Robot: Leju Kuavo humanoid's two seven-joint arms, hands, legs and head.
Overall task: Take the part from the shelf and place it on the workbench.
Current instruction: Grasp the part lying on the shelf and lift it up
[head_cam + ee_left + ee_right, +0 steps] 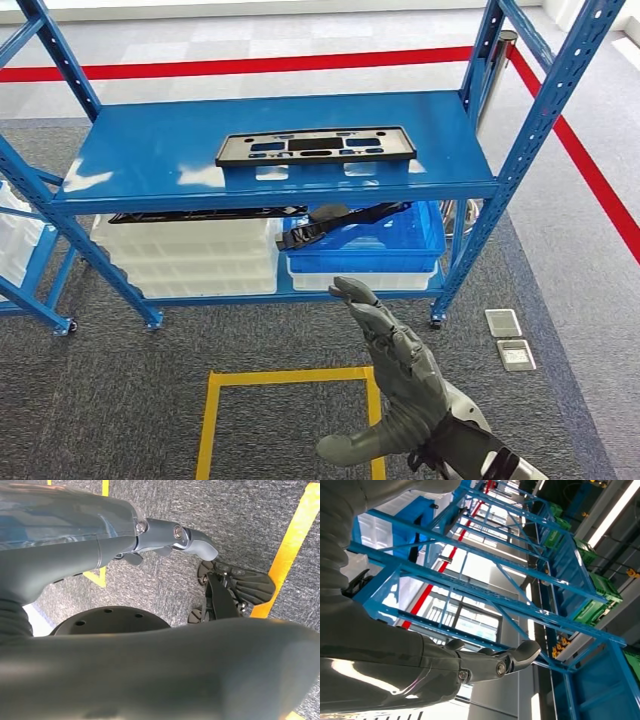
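A flat black part (316, 146) with several cut-outs lies on the top board of the blue shelf (151, 150). My right hand (392, 375) is raised in front of the shelf, below the part and well short of it, fingers stretched and apart, holding nothing. In the right wrist view its fingers (508, 660) reach toward the blue shelf frame (501, 600). My left hand (113, 545) hangs over the grey carpet with fingers straight and nothing in it.
Under the top board stand white bins (189, 255) and a blue bin (370, 240) with long black parts (332, 222) across them. A yellow taped square (290, 420) marks the carpet before the shelf. Red floor tape (589, 170) runs behind and to the right. Two floor plates (509, 338) lie right.
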